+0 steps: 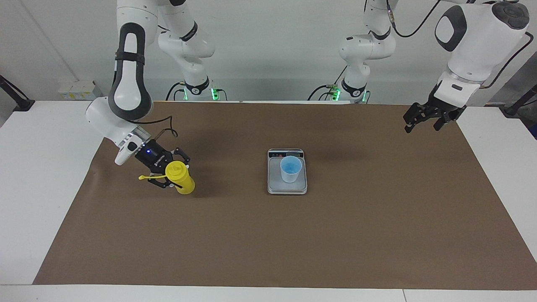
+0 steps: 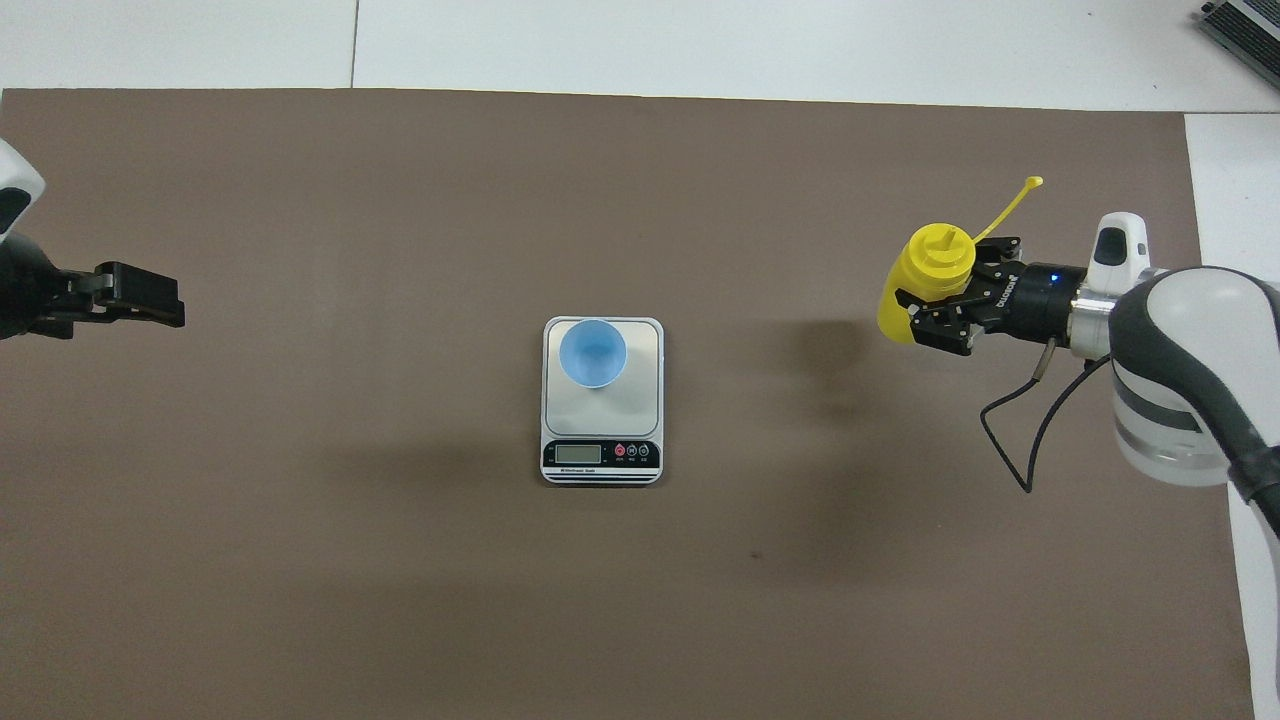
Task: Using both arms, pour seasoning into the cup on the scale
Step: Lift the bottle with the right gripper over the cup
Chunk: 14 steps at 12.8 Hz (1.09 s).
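The yellow seasoning bottle (image 1: 183, 178) is held up above the brown mat toward the right arm's end of the table, its thin strap (image 2: 1010, 208) sticking out sideways. My right gripper (image 1: 174, 171) is shut on the bottle just below its cap, a finger on each side; it shows in the overhead view (image 2: 925, 315) too. The light blue cup (image 1: 290, 168) stands upright on the silver-grey scale (image 1: 275, 181) at the middle of the mat. It sits on the half of the platform away from the display (image 2: 580, 454). My left gripper (image 1: 423, 125) hangs open and empty over the mat's edge at the left arm's end.
The brown mat (image 1: 268, 243) covers most of the white table. A black cable (image 2: 1020, 430) loops from the right wrist. The scale's display end faces the robots.
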### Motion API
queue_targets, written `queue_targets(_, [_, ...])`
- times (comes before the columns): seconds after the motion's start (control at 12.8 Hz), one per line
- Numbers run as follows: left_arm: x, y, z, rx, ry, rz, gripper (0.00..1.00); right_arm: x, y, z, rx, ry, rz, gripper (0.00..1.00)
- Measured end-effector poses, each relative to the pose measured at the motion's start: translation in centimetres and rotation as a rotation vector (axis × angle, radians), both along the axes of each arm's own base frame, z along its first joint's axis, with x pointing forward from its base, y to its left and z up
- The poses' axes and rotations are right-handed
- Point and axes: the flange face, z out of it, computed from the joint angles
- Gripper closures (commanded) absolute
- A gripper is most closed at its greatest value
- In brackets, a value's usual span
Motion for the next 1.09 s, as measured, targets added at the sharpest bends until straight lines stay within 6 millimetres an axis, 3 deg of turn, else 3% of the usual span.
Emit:
queue_targets(0.23, [0.0,0.0,0.0,0.000,0.000,0.000,0.00,0.8,1.4,2.0,-0.071,0.027,0.010,1.00])
queue_targets(0.39, [0.0,0.0,0.0,0.000,0.000,0.000,0.00,1.4,3.5,3.5,-0.118,0.049,0.016,1.00])
queue_targets(0.62, [0.0,0.0,0.0,0.000,0.000,0.000,0.00,1.8,8.0,5.4,-0.227,0.063,0.020,1.00])
queue_targets(1.09, [0.0,0.0,0.0,0.000,0.000,0.000,0.00,0.7,17.3,7.3,-0.513,0.041,0.051,1.00])
